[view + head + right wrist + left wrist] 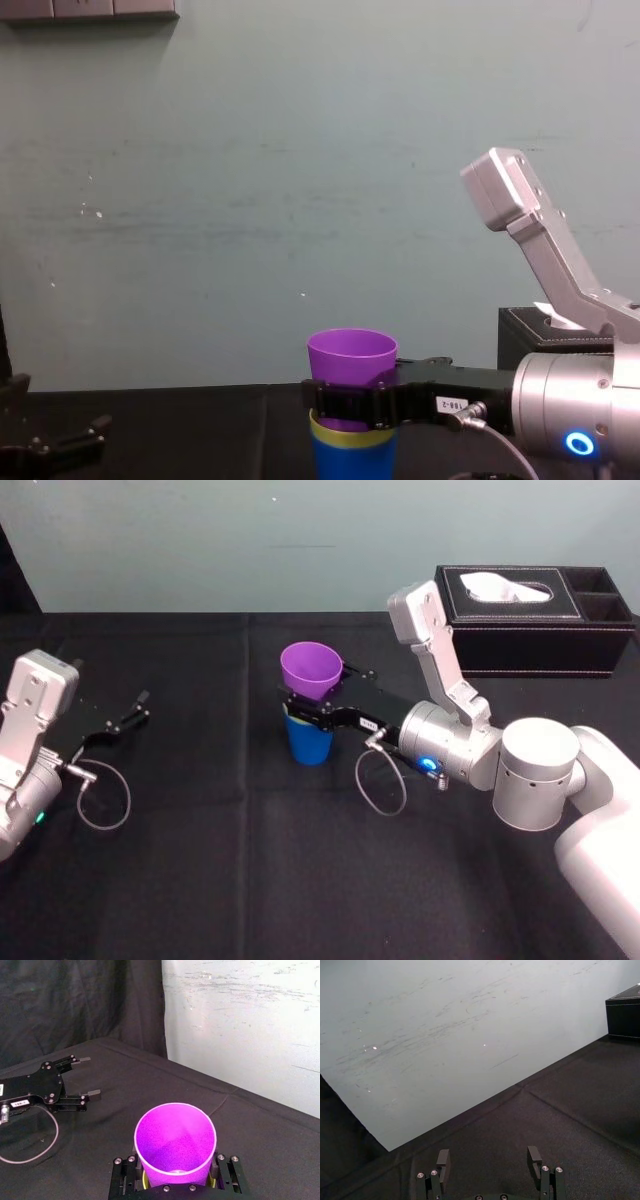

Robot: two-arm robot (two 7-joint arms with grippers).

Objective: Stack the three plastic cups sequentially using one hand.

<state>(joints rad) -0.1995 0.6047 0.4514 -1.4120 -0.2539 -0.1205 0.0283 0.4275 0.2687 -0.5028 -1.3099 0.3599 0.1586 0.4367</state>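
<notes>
The purple cup (311,668) stands upright in a stack at the table's middle. Its base is nested in the yellow-green cup (350,436), of which only a rim band shows, and that sits inside the blue cup (308,742) on the black cloth. My right gripper (315,696) reaches in from the right and is shut on the purple cup (351,358), one finger on each side just above the yellow-green rim. In the right wrist view the purple cup (175,1140) sits between the fingers. My left gripper (125,720) rests open and empty at the far left.
A black leather tissue box (530,610) stands at the back right, behind my right arm. A pale wall (300,200) rises behind the table's far edge. Black cloth (200,860) covers the table around the stack.
</notes>
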